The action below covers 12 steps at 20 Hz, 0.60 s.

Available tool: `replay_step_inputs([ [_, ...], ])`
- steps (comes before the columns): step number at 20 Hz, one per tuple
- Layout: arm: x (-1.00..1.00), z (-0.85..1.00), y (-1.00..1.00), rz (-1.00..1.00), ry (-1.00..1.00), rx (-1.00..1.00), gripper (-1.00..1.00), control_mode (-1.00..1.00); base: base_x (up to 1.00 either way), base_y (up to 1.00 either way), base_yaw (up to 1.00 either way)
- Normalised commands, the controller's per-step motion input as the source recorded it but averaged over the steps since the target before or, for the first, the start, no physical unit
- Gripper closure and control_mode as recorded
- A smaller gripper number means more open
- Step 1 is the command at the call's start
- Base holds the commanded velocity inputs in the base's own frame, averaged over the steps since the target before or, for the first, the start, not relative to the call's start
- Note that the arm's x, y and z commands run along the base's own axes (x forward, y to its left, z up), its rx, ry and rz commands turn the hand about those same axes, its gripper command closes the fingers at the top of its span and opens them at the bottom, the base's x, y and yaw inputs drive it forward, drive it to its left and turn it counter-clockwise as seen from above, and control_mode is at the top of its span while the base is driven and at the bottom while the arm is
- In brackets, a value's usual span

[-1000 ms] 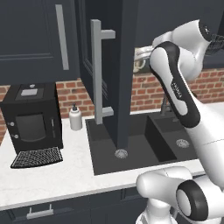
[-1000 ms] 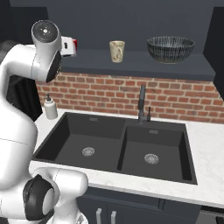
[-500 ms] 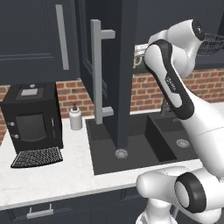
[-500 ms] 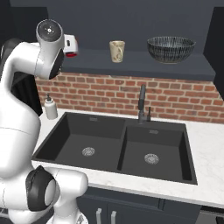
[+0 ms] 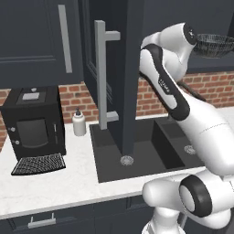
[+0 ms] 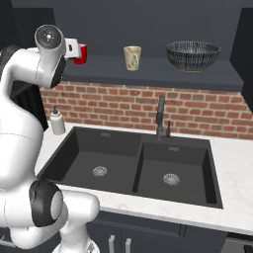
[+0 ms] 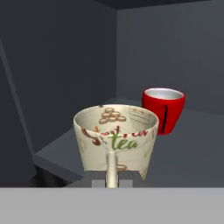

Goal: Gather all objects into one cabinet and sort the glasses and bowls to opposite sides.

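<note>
since a second ago the arm has swung its hand further into the open cabinet [image 6: 148,69], level with the shelf's left end. in the hand view the beige handled mug [image 7: 116,140] stands upright, mouth up, long axis vertical, its handle at 6 o'clock pointing back toward the gripper [image 7: 112,181], whose fingers are closed on that handle. the small red cup [image 7: 163,109] stands upright at 1 o'clock from the mug, apart from it, near the rear corner. in the right base view the pale beige tumbler [image 6: 132,58] stands mid-shelf and the dark patterned bowl [image 6: 193,55] at 3 o'clock of it, well apart. open shelf lies between cup and tumbler. the cabinet door [image 5: 125,77] hangs open over the sink [image 6: 133,165].
</note>
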Motion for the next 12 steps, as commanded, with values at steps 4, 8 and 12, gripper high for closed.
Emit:
replay_step_inputs([
  [4, 0.19, -0.02, 0.55, 0.01, 0.00, 0.00, 1.00, -1.00, 0.00, 0.00, 0.00],
  [8, 0.24, -0.02, 0.43, 0.00, 0.00, 0.01, 1.00, -1.00, 0.00, 0.00, 0.00],
  [12, 0.17, 0.00, 0.03, 0.02, 0.00, 0.06, 1.00, -1.00, 0.00, 0.00, 0.00],
])
